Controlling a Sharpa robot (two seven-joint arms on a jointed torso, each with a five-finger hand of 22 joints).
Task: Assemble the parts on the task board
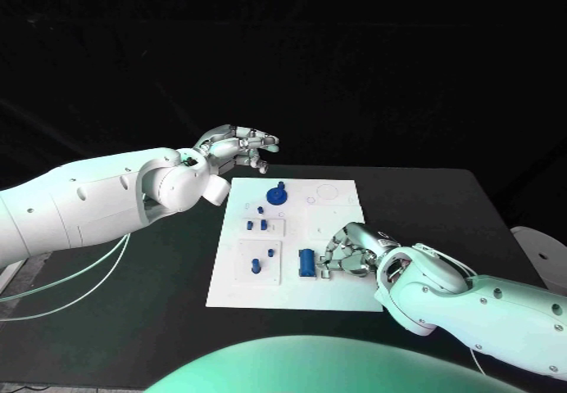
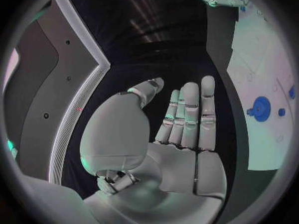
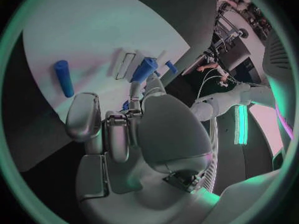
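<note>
The task board is a smooth, matt white plate, plastic in appearance. The parts on it, among them the cylinder just beside the right hand and the disc near the left hand, are smooth blue plastic with a slight sheen. Both hands have a silver, metallic, satin finish. The arm shells are glossy white plastic. The counter is matt black.
</note>
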